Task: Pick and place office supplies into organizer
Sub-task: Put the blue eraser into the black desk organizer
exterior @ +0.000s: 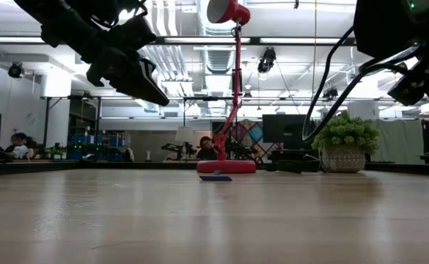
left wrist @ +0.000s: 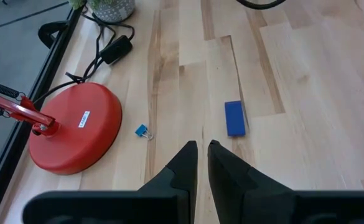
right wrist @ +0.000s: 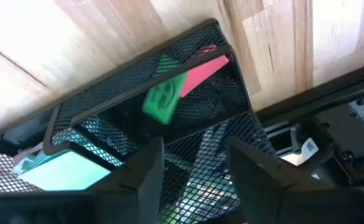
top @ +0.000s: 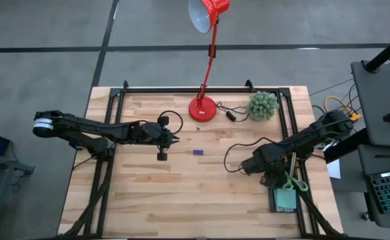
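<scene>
Right gripper [right wrist: 191,177]: at the desk's four o'clock edge, poised above the organizer [right wrist: 107,102]; fingers [right wrist: 145,174] spread apart, released, nothing between them
Organizer: dark mesh tray at four o'clock; a green eraser [right wrist: 165,98] and a pink pad [right wrist: 203,70] lie in one end compartment, touching; a light-teal sticky-note pad [right wrist: 63,171] lies in the next one
Scissors [top: 292,180]: green handles, in the organizer, just beside the right gripper
Left gripper [left wrist: 201,163]: above the desk toward nine o'clock; fingers clenched, nothing held
Blue eraser [left wrist: 234,117]: flat on the desk [top: 181,193] near centre, just ahead of the left gripper
Blue clip [left wrist: 142,131]: between the blue eraser and the lamp base
Lamp [top: 204,107]: red, twelve o'clock
Plant [top: 263,105]: one o'clock, beside the lamp
</scene>
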You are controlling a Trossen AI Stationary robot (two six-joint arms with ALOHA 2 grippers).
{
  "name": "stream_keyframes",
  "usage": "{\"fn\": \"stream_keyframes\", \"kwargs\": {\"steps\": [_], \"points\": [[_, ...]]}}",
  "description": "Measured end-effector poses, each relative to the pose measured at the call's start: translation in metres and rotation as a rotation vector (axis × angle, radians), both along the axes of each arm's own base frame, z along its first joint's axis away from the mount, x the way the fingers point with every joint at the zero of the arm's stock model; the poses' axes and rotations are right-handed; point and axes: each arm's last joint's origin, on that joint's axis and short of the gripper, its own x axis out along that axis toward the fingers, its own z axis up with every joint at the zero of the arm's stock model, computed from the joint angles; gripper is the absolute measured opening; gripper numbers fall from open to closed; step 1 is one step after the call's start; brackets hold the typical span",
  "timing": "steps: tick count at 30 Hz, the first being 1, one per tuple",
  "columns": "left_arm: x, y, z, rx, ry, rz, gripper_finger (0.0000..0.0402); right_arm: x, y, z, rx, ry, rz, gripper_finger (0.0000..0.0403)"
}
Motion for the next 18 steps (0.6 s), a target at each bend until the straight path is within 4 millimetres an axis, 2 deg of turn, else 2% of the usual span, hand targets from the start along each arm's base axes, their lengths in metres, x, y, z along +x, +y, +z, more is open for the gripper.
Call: {"fn": "stream_keyframes", "kwargs": {"steps": [5,10,14,18], "points": [[0.000,0.000,0.000,0.000,0.000,0.000,0.0022,0.002,-0.002,0.000,-0.005,-0.015,-0.001,0.0186],[0.000,0.000,0.001,0.001,-0.002,-0.001,0.0022,0.017,-0.005,0.008,-0.103,-0.155,0.048,0.0183],[0.001,0.000,0.002,0.002,-0.010,-0.002,0.0022,0.042,-0.006,0.020,-0.156,-0.390,0.122,0.0176],[0.001,0.000,0.002,0.003,-0.012,-0.002,0.0022,0.081,-0.003,0.035,-0.149,-0.771,0.227,0.0171]]}}
